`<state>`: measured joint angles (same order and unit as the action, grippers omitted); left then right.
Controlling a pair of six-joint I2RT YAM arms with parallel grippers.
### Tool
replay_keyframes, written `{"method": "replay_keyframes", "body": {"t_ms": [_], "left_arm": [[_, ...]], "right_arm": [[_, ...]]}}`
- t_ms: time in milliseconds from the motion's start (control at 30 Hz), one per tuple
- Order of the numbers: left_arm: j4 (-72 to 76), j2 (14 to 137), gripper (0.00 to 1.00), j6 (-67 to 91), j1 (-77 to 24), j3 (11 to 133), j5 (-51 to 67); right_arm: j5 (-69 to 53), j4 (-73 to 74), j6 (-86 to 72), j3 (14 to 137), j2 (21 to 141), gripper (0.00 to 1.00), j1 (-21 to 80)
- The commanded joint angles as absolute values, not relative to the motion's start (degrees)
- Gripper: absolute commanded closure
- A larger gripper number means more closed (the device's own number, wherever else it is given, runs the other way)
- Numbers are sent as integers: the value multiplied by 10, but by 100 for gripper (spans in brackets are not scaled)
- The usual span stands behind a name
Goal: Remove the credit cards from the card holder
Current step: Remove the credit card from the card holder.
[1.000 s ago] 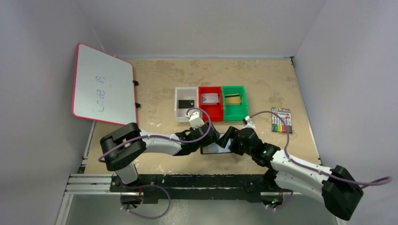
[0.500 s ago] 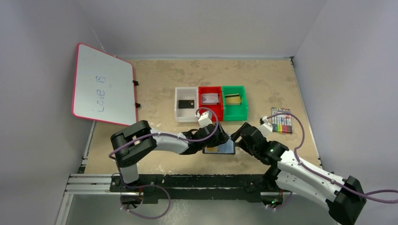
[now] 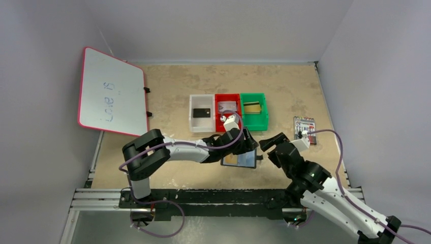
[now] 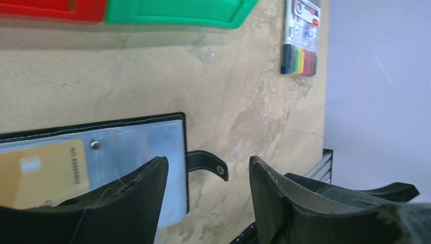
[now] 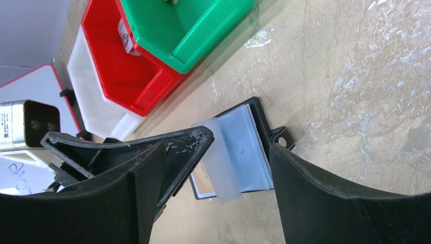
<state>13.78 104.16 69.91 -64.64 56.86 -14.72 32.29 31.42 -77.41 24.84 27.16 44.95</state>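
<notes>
grey walls close in a tan, mottled tabletop (image 3: 183,86). at its far left a pink-rimmed whiteboard (image 3: 109,94) sits tilted, with handwriting on it. the left arm reaches from its near base rightward to the middle of the tabletop, and the right arm bends in from the near right. toward the far side of the middle three bins stand touching in a row: a white bin (image 3: 192,109), a red bin (image 3: 227,95) and a green bin (image 3: 254,122). just nearer than them lies the card holder (image 3: 239,160), opened flat with its grey-blue sleeves up and its short black strap tab (image 4: 208,165) poking out to the right. a clear marker pack (image 3: 305,124) lies well apart at the right. the left pincer (image 4: 207,161) hangs over the holder's right edge, jaws fairly wide with nothing clamped between them; one finger (image 4: 127,203) is over the sleeve, the other over bare tabletop, and i cannot tell whether it presses down. the right pincer (image 5: 240,142) is just right of the holder, jaws wide, holding nothing. a black card (image 3: 202,112) lies in the white bin, a gold-tan card (image 3: 252,107) in the green bin, and a pale card (image 3: 225,106), partly hidden by the left wrist, in the red bin. another tan card (image 4: 45,170) shows behind a clear sleeve in the holder's left half.
</notes>
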Motion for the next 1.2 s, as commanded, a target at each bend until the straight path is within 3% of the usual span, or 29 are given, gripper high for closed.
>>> {"method": "replay_keyframes", "body": {"t_ms": [0, 333, 633, 733, 833, 1000, 1167], "left_arm": [[161, 1041, 41, 686, -649, 595, -117], [97, 953, 41, 653, -648, 594, -159], [263, 1090, 43, 701, -648, 615, -53], [293, 1073, 43, 698, -650, 602, -57], [203, 1006, 42, 655, -650, 608, -114], [55, 899, 42, 619, -650, 593, -253], [-104, 856, 40, 634, -647, 561, -376]], "right_arm": [[363, 341, -794, 262, 256, 24, 448], [344, 319, -770, 250, 242, 33, 448], [360, 360, -787, 269, 203, 33, 448], [367, 383, -788, 278, 190, 33, 448], [354, 356, -752, 273, 176, 34, 448], [243, 163, -611, 213, 173, 39, 448], [120, -8, -572, 182, 323, 44, 448]]}}
